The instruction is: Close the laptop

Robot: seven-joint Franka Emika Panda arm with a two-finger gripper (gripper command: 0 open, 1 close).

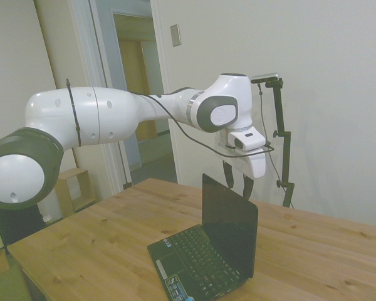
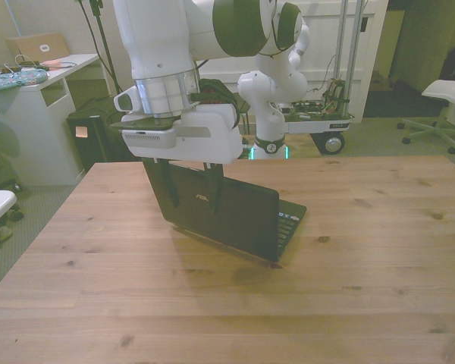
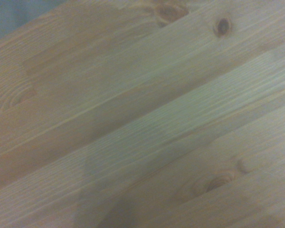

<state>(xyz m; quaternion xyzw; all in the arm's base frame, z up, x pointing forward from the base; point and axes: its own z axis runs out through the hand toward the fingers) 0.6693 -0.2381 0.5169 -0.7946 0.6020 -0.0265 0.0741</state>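
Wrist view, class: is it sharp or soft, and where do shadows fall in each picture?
Wrist view: soft, slightly blurred wood grain of the table, a dim shadow across its lower part. Front view: sharp, the laptop casts a faint shadow toward the camera. Side view: evenly lit, the laptop's screen dark, no glare.

side: off-table, oblique | front: faces robot | wrist: close — table [image 3: 142, 118] planks only

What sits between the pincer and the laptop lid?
Nothing: in the side view the open pincer hangs just behind the laptop lid's top edge.
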